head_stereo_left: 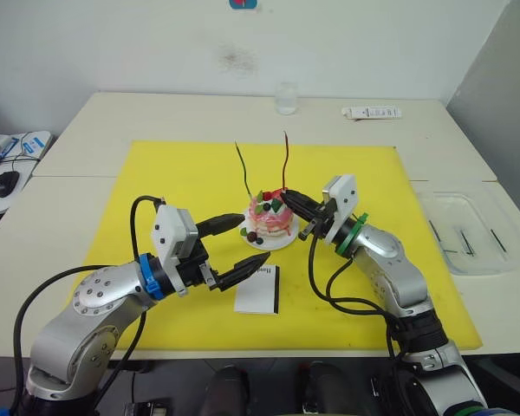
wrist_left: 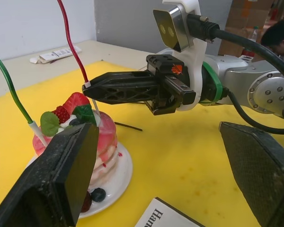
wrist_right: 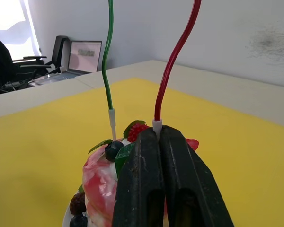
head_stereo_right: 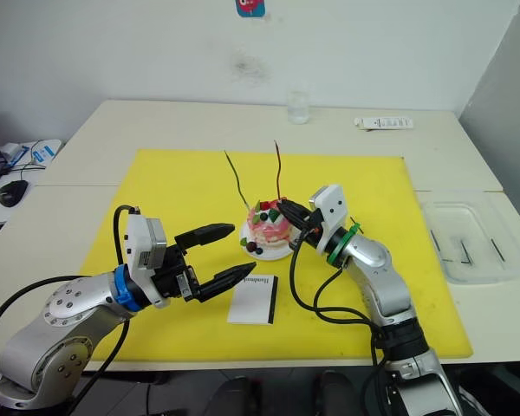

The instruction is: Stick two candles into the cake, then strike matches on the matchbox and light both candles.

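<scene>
A thin red candle point(wrist_right: 175, 52) stands nearly upright in the top of a small pink-and-white cake point(head_stereo_left: 271, 218), its pale white end point(wrist_right: 157, 125) pinched at the base between the closed fingers of the right gripper point(wrist_right: 159, 135), which reaches in level from the robot's right side. A green candle point(wrist_right: 108, 56) is already planted just beside it, on the robot's left of the cake, wavy and free of any grip. Both look feather-light and whippy, likely to bend or snap under side load, so the stiffer white end close to the cake is the sensible place to hold, as the right gripper does here; the soft cake itself would probably smear or slide on its white plate point(wrist_left: 119, 177) if pushed. The left gripper point(head_stereo_left: 245, 242) hovers beside the plate with its two black fingers spread wide and nothing between them, one fingertip point(head_stereo_left: 253, 261) just above the matchbox point(head_stereo_left: 258, 290), a flat white box that lies on the yellow mat point(head_stereo_left: 156, 182) near the plate; light and rigid, it would best be taken across its narrow sides. One short dark match point(wrist_left: 128, 126) lies on the mat beyond the cake. A clear tray point(head_stereo_left: 464, 232) with a few dark sticks sits at the robot's right, a glass point(head_stereo_left: 286, 98) and a white printed package at the table's far edge.
</scene>
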Robot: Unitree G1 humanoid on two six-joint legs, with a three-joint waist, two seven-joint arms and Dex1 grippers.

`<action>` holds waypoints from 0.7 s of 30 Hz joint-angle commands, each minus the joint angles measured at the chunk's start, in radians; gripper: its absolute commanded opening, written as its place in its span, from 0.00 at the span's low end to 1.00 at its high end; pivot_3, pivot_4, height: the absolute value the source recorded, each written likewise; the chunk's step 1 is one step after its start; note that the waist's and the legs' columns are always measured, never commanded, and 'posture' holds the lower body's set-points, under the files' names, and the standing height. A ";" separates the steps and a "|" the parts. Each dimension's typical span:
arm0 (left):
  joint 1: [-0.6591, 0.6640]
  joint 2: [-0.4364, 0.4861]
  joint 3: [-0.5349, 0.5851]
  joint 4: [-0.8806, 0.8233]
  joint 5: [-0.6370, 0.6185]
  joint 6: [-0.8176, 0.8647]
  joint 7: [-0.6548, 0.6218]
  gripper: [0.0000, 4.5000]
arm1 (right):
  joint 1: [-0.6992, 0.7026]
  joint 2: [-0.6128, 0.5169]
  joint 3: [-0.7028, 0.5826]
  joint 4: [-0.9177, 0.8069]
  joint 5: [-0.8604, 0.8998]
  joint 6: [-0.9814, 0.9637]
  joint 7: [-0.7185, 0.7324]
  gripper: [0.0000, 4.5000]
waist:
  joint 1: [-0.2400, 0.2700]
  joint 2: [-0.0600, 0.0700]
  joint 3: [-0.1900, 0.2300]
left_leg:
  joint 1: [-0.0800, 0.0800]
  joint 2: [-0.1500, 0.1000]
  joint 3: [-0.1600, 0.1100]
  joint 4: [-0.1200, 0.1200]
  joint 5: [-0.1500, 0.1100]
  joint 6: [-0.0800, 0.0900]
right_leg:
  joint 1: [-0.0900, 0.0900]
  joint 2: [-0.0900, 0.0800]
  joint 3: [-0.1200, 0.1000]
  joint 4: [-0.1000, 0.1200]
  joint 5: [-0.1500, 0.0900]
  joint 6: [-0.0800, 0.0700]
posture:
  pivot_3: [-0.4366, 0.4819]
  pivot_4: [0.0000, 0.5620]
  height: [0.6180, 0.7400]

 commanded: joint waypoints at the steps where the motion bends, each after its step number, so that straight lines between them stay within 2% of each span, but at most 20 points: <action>1: -0.005 0.006 0.016 -0.043 -0.015 -0.005 0.000 1.00 | -0.011 0.000 -0.022 -0.025 0.006 -0.011 -0.003 0.01 | 0.000 0.000 0.000 | 0.000 0.000 0.000 0.000 0.000 0.000 | 0.000 0.000 0.000 0.000 0.000 0.000 | 0.48 0.27 1.00; 21: -0.014 0.003 0.012 -0.035 -0.010 -0.007 0.000 1.00 | -0.006 0.021 -0.017 0.007 0.000 -0.015 -0.005 0.01 | 0.000 0.000 0.000 | 0.000 0.000 0.000 0.000 0.000 0.000 | 0.000 0.000 0.000 0.000 -0.001 0.002 | 0.48 0.27 1.00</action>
